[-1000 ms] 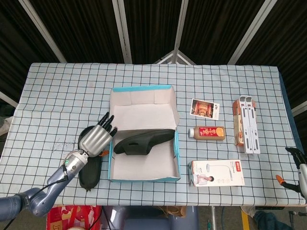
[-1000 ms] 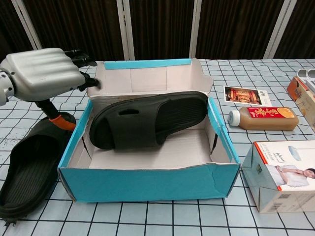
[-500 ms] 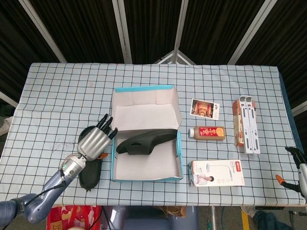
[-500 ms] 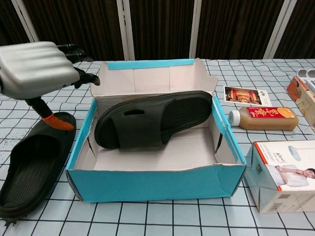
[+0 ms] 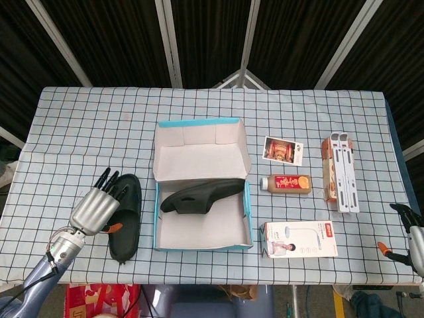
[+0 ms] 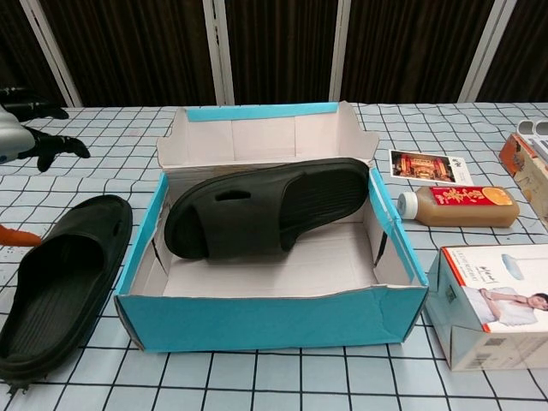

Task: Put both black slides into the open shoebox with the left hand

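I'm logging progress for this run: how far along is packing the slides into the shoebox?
About halfway. One black slide already lies in the open shoebox, propped on its side against the wall. The second slide lies on the table left of the box, ungrasped. The left hand hovers beside it, fingers spread, holding nothing. Left: grasp that slide and place it inside.

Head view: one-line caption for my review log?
One black slide inside the open shoebox; second slide beside it, open left hand above.
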Tool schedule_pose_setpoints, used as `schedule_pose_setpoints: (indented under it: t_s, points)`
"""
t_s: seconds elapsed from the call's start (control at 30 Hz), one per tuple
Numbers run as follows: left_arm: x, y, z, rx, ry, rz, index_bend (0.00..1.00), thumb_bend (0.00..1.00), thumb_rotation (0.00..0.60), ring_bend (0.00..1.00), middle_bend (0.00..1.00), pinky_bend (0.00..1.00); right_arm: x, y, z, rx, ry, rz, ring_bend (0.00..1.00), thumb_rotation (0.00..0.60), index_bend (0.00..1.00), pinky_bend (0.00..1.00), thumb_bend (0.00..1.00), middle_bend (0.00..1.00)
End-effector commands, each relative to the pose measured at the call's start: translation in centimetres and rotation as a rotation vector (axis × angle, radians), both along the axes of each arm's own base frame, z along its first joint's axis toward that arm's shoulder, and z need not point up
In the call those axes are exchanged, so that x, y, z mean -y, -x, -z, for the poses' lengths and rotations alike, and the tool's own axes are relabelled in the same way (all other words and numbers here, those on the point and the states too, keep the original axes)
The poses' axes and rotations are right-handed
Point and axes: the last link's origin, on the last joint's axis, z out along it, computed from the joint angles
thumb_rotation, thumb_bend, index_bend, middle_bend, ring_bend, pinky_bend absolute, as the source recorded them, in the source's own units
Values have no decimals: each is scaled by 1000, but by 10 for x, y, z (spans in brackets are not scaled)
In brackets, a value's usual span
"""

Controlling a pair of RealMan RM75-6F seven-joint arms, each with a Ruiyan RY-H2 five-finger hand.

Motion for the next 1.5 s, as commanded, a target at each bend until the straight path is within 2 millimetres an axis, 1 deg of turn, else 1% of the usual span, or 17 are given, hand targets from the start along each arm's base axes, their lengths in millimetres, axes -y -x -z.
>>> schedule_pose_setpoints:
  t_s: [0.03, 0.1, 0.23, 0.3, 0.53, 0.63, 0.8, 1.0, 1.17, 1.23, 1.37, 1.5]
  points:
    - [-1, 7, 9, 21, 13, -43, 135, 194, 202, 58, 329, 48, 0, 0, 0, 2, 2, 1, 219, 600, 173, 218, 233, 165]
    - [-4, 10, 13, 37, 16, -69, 124, 181, 173, 53, 316, 48, 0, 1, -1, 1, 4, 3, 219, 600, 172, 218, 233, 165]
    - [-8, 16, 19, 71, 13, -120, 74, 143, 75, 19, 254, 47, 0, 2, -1, 1, 2, 7, 219, 600, 172, 217, 233, 165]
    - [-12, 18, 22, 98, 6, -157, 54, 134, 53, 7, 226, 47, 0, 2, -1, 2, 0, 7, 219, 600, 172, 218, 233, 165]
    - [-17, 27, 25, 189, -3, -250, 2, 125, 51, 0, 190, 47, 2, 2, 2, 0, -13, 7, 219, 600, 172, 218, 234, 165]
    - [-19, 32, 26, 221, -1, -275, 0, 121, 49, 0, 188, 47, 2, 1, 3, 2, -18, 5, 219, 600, 172, 218, 234, 165]
    - [-17, 42, 27, 252, -3, -288, 0, 120, 50, 0, 208, 54, 2, 1, 4, 2, -21, 7, 223, 600, 172, 218, 233, 165]
    - [-19, 56, 26, 365, -25, -309, 0, 143, 51, 13, 246, 70, 3, 0, 5, 1, -28, 7, 226, 600, 172, 218, 234, 165]
    - [-21, 66, 29, 406, -24, -311, 0, 151, 55, 14, 245, 72, 3, 0, 6, -1, -30, 5, 227, 600, 172, 218, 234, 165]
    - [-22, 67, 30, 407, -22, -306, 0, 135, 54, 14, 240, 72, 3, -1, 6, -1, -31, 4, 227, 600, 172, 217, 234, 165]
    - [-24, 69, 32, 415, -24, -311, 0, 45, 59, 9, 227, 71, 4, -1, 6, -2, -33, 4, 230, 600, 172, 218, 234, 165]
    - [-27, 71, 34, 392, -25, -307, 0, 16, 57, 7, 224, 71, 4, -1, 7, -2, -36, 4, 236, 600, 172, 218, 234, 165]
